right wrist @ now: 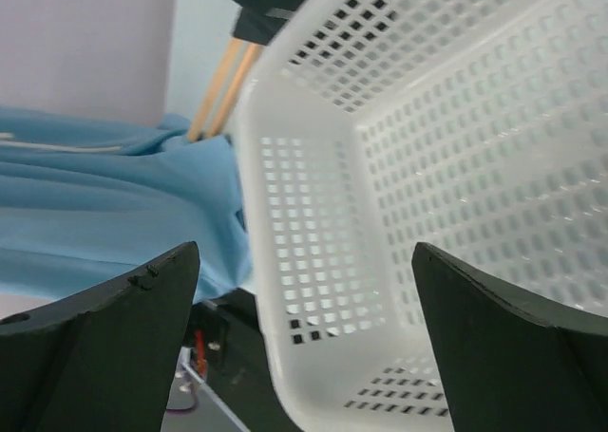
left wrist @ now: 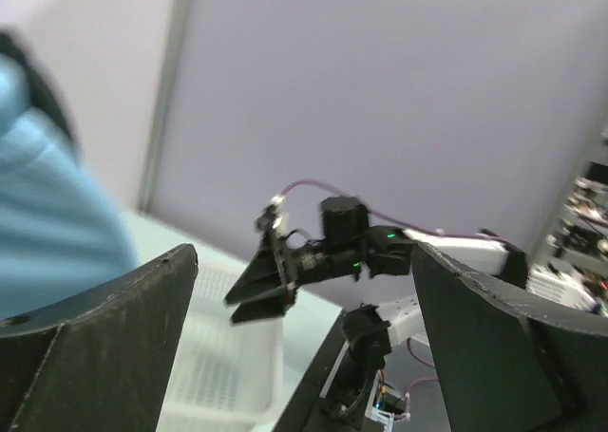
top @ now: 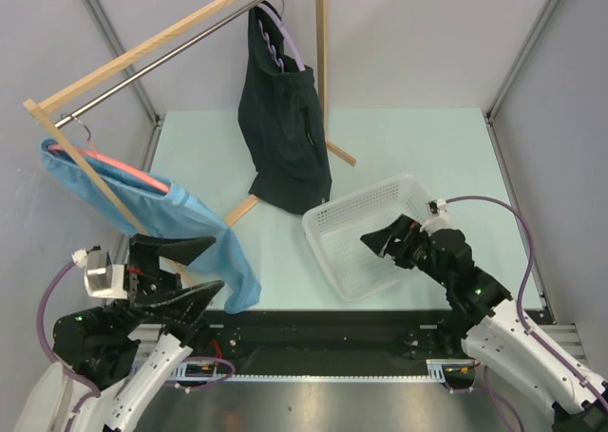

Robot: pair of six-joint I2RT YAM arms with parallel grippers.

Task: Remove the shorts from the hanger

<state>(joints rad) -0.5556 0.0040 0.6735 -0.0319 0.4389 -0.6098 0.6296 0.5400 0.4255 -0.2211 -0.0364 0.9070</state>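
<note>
Top external: the left gripper [top: 217, 263], fingers spread, sits just beside the limp sky-blue shorts [top: 190, 214] at their lower edge. The right gripper [top: 370, 245], fingers also spread, hangs over the perforated white basket [top: 332, 253]; the dark shorts [top: 285, 128] hang beyond it.

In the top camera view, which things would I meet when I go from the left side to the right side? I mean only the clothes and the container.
light blue shorts → dark shorts → white basket
</note>
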